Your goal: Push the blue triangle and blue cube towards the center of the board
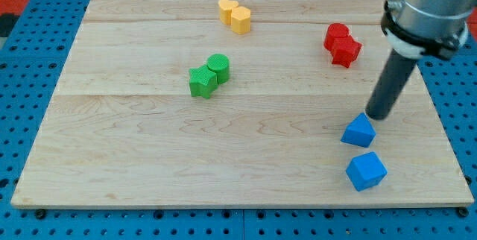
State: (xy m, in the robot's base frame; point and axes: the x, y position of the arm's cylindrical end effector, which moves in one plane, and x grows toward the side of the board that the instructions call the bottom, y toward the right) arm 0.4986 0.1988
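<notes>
**Rod set against the blue triangle at the board's lower right**

There is no hand on this arm, only a dark rod, holding nothing. My tip (378,116) sits just above and right of the blue triangle (358,131), touching it or nearly so. The blue cube (366,171) lies just below the triangle, near the board's (223,150) bottom edge. Well apart: two green blocks (209,75) left of centre, two yellow blocks (235,15) at the top, two red blocks (341,45) upper right.

Two yellow blocks (235,15), two touching green blocks (209,75) and two red blocks (342,45) are seen on the wooden desk (149,158).
</notes>
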